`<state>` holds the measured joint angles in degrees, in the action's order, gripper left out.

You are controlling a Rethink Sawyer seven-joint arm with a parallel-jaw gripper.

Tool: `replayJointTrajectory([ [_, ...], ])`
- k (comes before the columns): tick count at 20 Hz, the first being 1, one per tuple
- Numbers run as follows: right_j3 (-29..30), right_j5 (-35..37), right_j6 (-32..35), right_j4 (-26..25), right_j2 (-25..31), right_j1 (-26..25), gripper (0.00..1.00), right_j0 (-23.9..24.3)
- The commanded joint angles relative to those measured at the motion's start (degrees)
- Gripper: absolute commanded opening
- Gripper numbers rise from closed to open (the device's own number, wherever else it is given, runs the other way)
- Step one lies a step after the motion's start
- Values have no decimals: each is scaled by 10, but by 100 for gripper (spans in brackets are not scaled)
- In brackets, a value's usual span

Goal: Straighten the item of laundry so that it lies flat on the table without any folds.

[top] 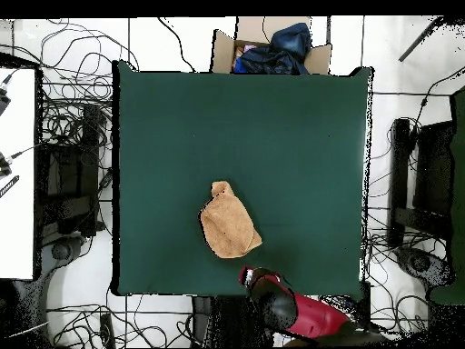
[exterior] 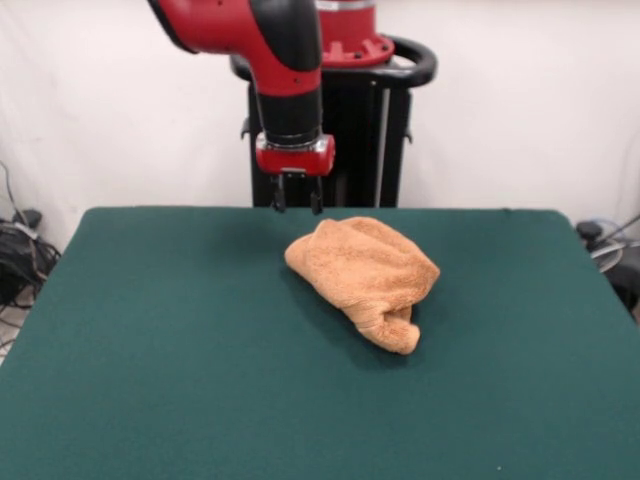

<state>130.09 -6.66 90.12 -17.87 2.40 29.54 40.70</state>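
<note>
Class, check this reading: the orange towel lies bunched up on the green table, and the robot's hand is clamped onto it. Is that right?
Not quite. The towel does lie bunched up on the green table, but the hand is not clamped onto it. The front view shows the hand hanging above the table beside the towel's far edge, holding nothing and apart from the cloth.

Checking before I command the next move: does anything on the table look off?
Only the towel: it lies bunched and folded over itself mid-table, one end rolled into a lump. The pincer hangs open and empty above its far edge.
</note>
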Motion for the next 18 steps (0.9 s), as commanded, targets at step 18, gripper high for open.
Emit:
replayJointTrajectory([
  [18, -38, 27, 92, 14, 86, -57, 100, 54],
])
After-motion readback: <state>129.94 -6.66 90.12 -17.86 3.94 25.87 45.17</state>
